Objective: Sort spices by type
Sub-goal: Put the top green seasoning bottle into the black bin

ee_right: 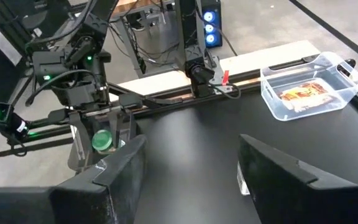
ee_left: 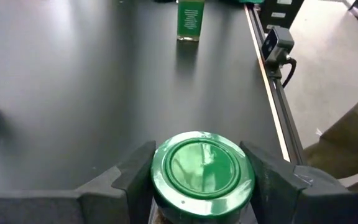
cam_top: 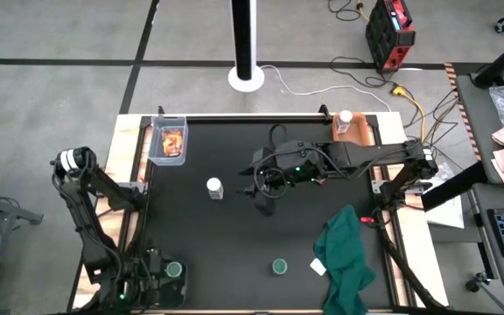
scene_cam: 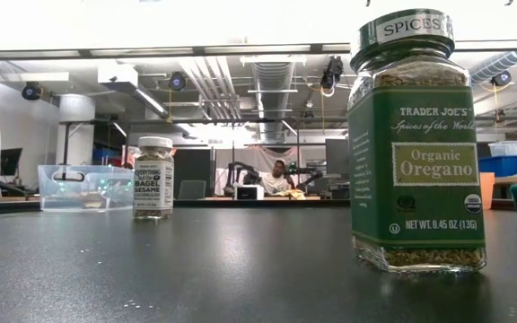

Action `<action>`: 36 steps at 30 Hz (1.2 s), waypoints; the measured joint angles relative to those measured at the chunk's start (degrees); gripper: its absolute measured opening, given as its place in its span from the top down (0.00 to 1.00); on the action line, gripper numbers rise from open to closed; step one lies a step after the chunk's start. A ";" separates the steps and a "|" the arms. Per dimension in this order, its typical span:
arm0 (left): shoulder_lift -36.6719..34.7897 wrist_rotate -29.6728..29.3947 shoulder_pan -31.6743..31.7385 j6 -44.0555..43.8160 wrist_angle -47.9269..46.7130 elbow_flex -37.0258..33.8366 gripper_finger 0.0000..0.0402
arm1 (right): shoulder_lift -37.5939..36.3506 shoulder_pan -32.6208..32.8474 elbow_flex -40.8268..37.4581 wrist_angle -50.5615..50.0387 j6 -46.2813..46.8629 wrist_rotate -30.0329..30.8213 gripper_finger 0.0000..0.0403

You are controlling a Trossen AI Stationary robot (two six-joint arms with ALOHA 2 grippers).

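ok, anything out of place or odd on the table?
Mostly the dark green cloth, lying crumpled at the table's right front with a white paper scrap beside it. Jars stand upright; nothing looks spilled. Left claw grips a green-lidded jar.

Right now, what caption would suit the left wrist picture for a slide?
Left end effector clasps a short green-lidded glass jar above the black tabletop; a second green-labelled spice jar stands beyond.
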 joint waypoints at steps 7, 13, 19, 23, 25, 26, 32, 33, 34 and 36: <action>0.00 -3.53 -0.64 0.50 3.60 -2.99 0.54 | 0.00 -0.02 0.00 -0.01 -0.26 0.07 0.39; 0.00 -3.72 -0.72 0.50 4.07 -4.14 0.54 | 0.00 -0.15 0.00 -0.02 -0.24 0.50 0.37; 0.00 -3.63 -0.70 0.40 4.64 -4.42 0.54 | 0.22 -0.17 0.00 -0.09 -0.25 0.50 0.37; 0.00 -2.95 -0.70 -2.50 5.01 -4.31 0.50 | 0.24 -0.17 0.00 -0.11 -0.30 1.40 0.39; 0.00 -1.29 -0.66 -4.34 5.05 -4.31 0.43 | 0.24 -0.20 0.00 -0.12 -0.53 1.44 0.40; 0.00 -0.64 -0.66 -4.86 5.30 -4.31 0.41 | 0.24 -0.28 0.00 -0.15 -0.58 1.45 0.40; 0.00 2.02 -0.66 -5.59 5.93 -4.10 0.38 | 0.24 -0.55 0.00 -0.09 -0.36 1.53 0.38; 0.00 2.46 -0.66 -5.40 5.91 -3.96 0.39 | 0.25 -0.55 0.00 -0.11 -0.27 1.53 0.38; 0.00 2.66 -0.68 -5.09 5.89 -3.82 0.40 | 0.26 -0.55 0.00 -0.10 -0.27 1.53 0.37; 0.00 3.24 -0.68 -4.32 5.82 -3.33 0.42 | 0.26 -0.55 0.00 -0.09 -0.27 1.53 0.37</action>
